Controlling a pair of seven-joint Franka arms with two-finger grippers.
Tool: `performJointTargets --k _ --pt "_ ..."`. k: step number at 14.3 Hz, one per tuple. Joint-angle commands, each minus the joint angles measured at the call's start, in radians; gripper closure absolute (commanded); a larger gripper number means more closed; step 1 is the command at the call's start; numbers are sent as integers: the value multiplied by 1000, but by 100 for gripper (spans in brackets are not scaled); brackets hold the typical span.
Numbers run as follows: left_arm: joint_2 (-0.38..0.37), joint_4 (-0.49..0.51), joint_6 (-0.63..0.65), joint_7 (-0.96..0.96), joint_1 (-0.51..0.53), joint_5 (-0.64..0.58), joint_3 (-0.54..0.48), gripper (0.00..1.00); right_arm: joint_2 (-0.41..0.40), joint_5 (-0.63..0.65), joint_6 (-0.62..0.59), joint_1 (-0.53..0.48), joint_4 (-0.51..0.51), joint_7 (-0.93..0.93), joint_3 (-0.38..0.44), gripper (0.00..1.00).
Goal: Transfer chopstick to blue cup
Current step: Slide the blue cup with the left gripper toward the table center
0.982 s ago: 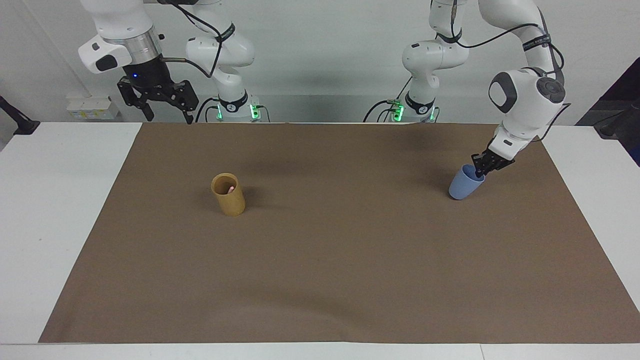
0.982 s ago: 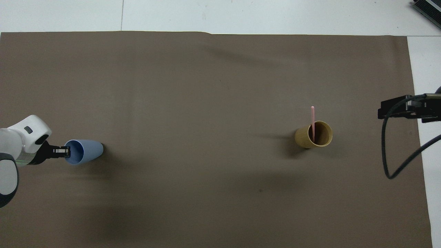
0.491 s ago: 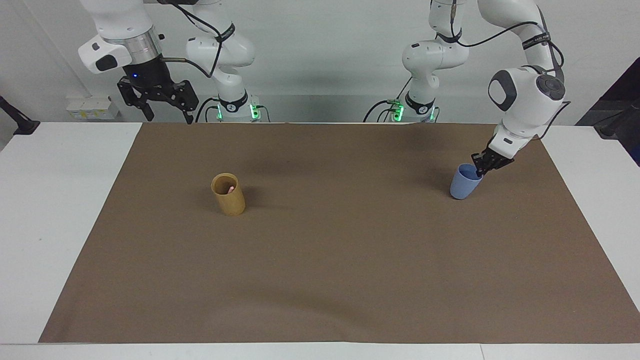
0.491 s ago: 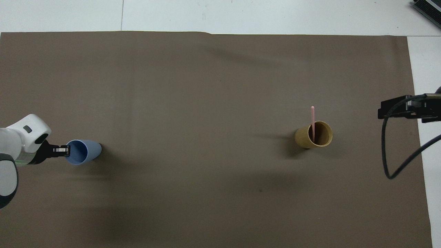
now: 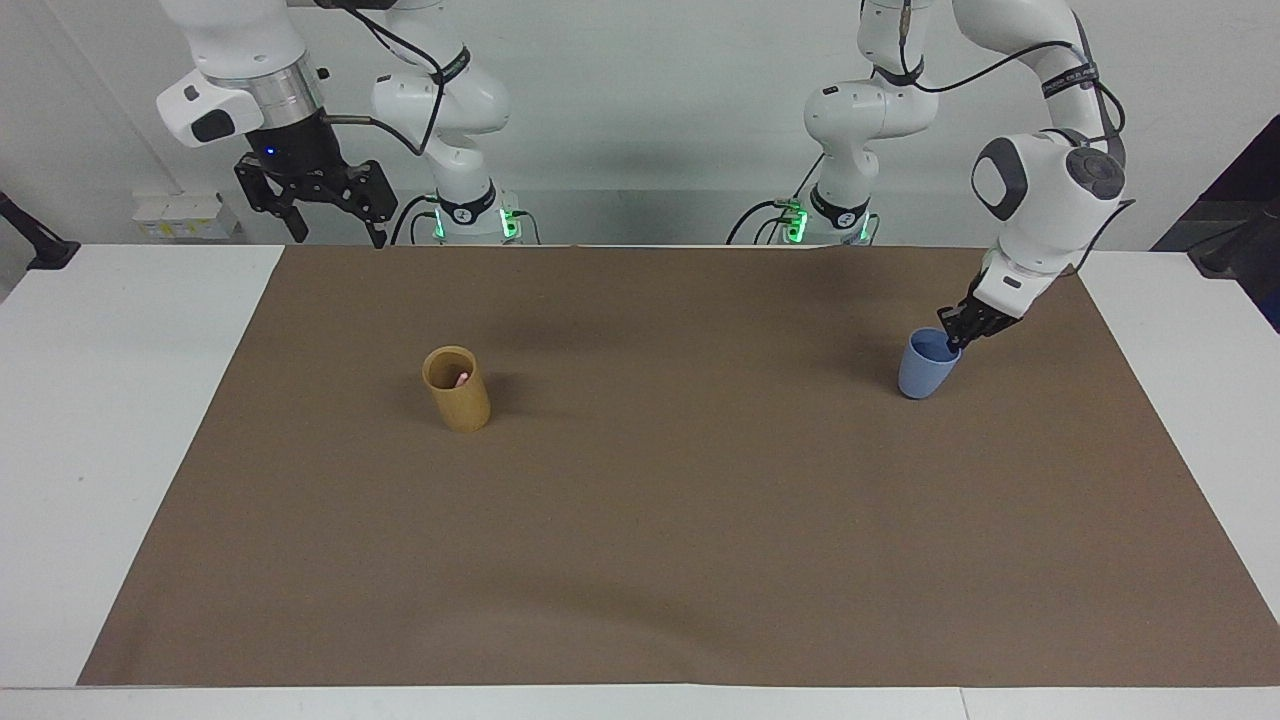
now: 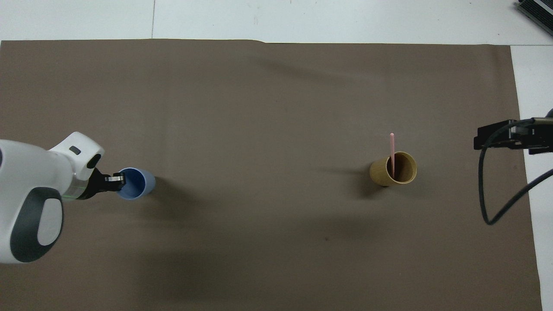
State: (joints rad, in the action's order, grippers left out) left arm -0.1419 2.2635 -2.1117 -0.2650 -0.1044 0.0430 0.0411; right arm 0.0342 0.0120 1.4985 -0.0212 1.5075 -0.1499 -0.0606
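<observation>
Overhead, reading across from the left arm's end of the brown mat (image 6: pixel 276 108): the left gripper (image 6: pixel 117 180) (image 5: pixel 952 340) is clamped tight on the rim of the blue cup (image 6: pixel 137 183) (image 5: pixel 925 367), one finger inside the mouth and one outside. The cup hangs nearly upright above the mat, tipped slightly, with its open mouth facing up. The white wrist of the left arm slants down to it from the mat's edge.

Well apart from the blue cup, toward the right arm's end of the table, stands a tan cylindrical holder (image 6: pixel 393 169) (image 5: pixel 457 389), about as far from the robots as the cup. One thin pale-pink chopstick (image 6: pixel 392 149) stands inside it, leaning against the holder's wall, its upper end rising clear of the rim. From the facing camera only a pink tip shows inside the holder's mouth.

Farthest from the blue cup, the right gripper (image 5: pixel 325 210) (image 6: pixel 497 137) waits raised over the table's edge, its fingers spread wide and holding nothing.
</observation>
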Motion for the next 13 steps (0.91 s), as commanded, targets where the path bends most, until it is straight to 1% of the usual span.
performJointTargets --k 1,3,4,5,6,7,9,11,13 --pt "40 -88 38 -216 -148 0 -12 100 -5 -21 -18 -13 -15 23 -4 0" --pt "82 -128 23 -336 -234 23 -10 100 -5 -21 -12 -11 -12 23 -5 0" --pt "126 -143 9 -406 -295 47 -12 100 -5 -21 -8 -11 -10 24 -5 0" --pt "161 -160 -32 -474 -345 52 -12 100 -5 -21 11 -13 -9 23 -5 0" --pt "186 -174 -59 -509 -366 54 -12 100 -5 -21 19 -11 -3 21 -5 0" --pt "194 -189 -56 -517 -366 57 -10 100 -7 -21 20 -11 -4 18 -5 0" --pt "189 -179 -48 -511 -365 57 -12 100 -13 -14 26 -11 -4 18 -5 0" --pt "188 -177 -36 -504 -362 57 -14 100 -20 -10 58 1 -4 18 -7 0" --pt "188 -177 -34 -504 -359 57 -14 100 -68 2 68 9 -16 15 -19 0"
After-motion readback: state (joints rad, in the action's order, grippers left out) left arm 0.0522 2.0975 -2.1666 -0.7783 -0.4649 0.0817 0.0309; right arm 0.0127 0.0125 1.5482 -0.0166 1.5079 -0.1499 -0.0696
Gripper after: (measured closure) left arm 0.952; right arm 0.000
